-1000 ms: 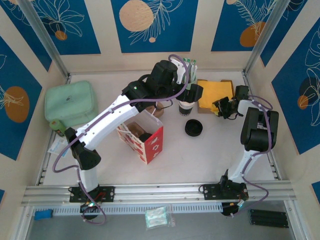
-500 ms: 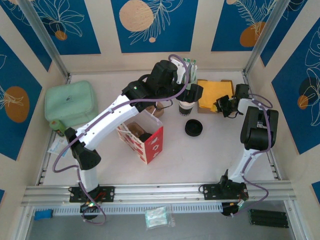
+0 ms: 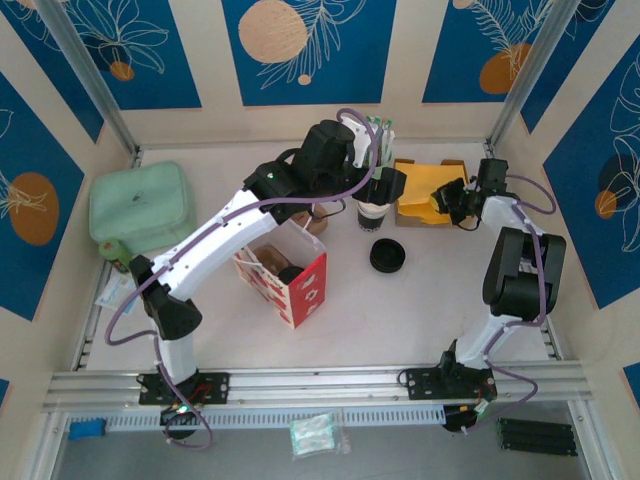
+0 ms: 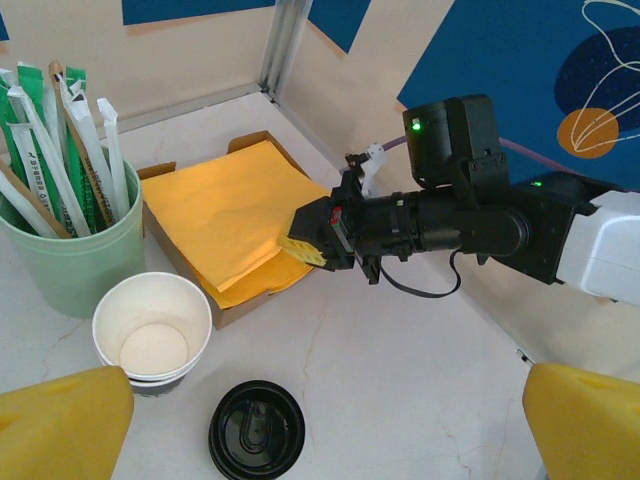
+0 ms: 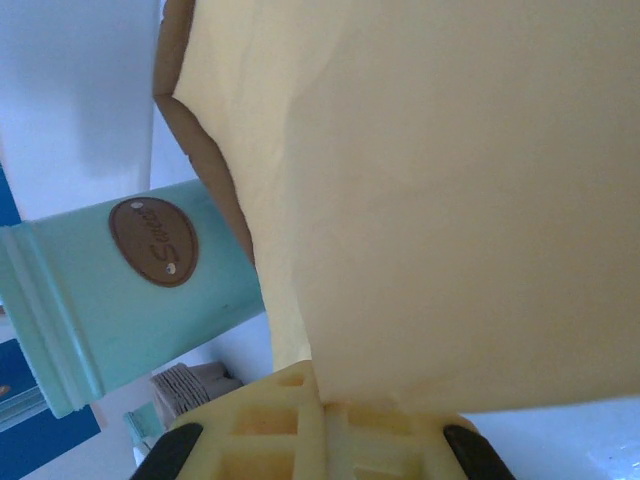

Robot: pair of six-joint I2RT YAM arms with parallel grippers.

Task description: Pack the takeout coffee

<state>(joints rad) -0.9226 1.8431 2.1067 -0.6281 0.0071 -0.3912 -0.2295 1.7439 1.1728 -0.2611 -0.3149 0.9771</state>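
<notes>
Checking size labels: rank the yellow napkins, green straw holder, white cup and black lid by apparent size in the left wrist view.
1. yellow napkins
2. green straw holder
3. white cup and black lid: near alike; the lid lies nearer the camera, so unranked.

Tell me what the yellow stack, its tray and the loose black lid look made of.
Yellow stack: thin matte paper, probably napkins; soft, creased edges. Tray: brown cardboard, by its dull raw rim. Loose black lid: glossy moulded plastic, highlights on its ridges.

White arm links (image 3: 215, 235), black joints (image 3: 325, 150), looping purple cables (image 3: 357, 113), yellow jaws, green status light (image 4: 415, 125).
</notes>
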